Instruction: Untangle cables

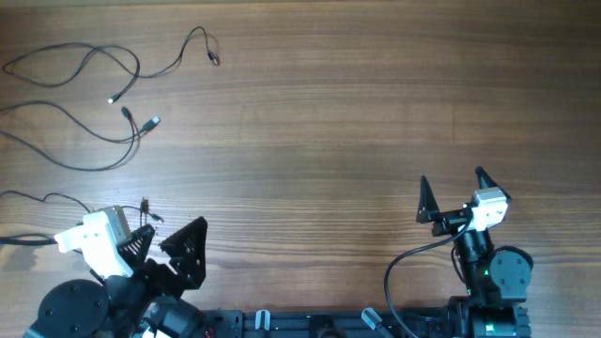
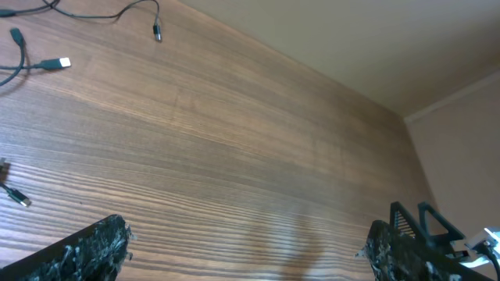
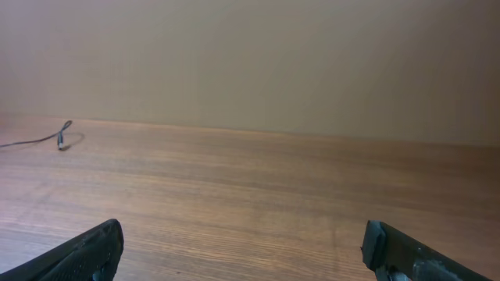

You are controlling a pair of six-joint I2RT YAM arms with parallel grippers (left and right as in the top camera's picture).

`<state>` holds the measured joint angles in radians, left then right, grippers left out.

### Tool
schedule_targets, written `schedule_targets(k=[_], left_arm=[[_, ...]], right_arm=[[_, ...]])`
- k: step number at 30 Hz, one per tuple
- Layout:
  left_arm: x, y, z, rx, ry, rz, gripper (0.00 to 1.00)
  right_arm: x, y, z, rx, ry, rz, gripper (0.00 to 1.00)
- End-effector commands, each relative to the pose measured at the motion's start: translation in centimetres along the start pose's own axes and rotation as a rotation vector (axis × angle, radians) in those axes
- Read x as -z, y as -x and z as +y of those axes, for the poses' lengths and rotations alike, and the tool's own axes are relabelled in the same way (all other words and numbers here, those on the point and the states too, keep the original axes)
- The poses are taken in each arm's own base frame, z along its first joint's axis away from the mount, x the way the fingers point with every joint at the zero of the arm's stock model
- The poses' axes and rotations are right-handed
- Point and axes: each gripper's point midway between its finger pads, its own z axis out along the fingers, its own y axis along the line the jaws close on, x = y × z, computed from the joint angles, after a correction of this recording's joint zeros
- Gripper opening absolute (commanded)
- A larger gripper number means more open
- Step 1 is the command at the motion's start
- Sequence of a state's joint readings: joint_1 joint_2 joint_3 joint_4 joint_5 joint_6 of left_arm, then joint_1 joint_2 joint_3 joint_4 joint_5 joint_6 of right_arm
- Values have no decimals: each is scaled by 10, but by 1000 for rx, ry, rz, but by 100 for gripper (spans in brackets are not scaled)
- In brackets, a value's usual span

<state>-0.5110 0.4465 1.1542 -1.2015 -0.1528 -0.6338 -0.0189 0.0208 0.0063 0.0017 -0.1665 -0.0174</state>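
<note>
Since someone asked where things stand: both arms are raised high at the near edge of the wooden table, and neither one has hold of anything. My left gripper has its jaws spread wide, with only bare wood between them in the left wrist view. My right gripper is the same story, fingers splayed and nothing in the gap (the right wrist view just shows table grain and a plain wall past them).

The cables are all over on the far left part of the table, well apart from the right gripper. From overhead they're thin dark wires lying in loose curves that cross each other in a few spots, and several run off the left edge of the picture. One ends in a silvery-white plug, another in a dark plug further back. One more thin wire comes in from the left edge and ends in a tiny plug just ahead of my left gripper, well below it and not touching. Everything lies flat on the wood.
</note>
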Motion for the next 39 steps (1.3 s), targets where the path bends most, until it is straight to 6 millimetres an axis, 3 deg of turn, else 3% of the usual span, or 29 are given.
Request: schedule_targets(k=[1,4,39], left_arm=[[0,0,1,4,1,-4,100],[0,0,1,4,1,-4,100],[0,0,1,4,1,-4,100]], right_arm=[[2,3,-13,17,-72,-15,100],[2,2,-20,-19,-117,-13,100],[2,3,-20,-16,-115,-13,100]])
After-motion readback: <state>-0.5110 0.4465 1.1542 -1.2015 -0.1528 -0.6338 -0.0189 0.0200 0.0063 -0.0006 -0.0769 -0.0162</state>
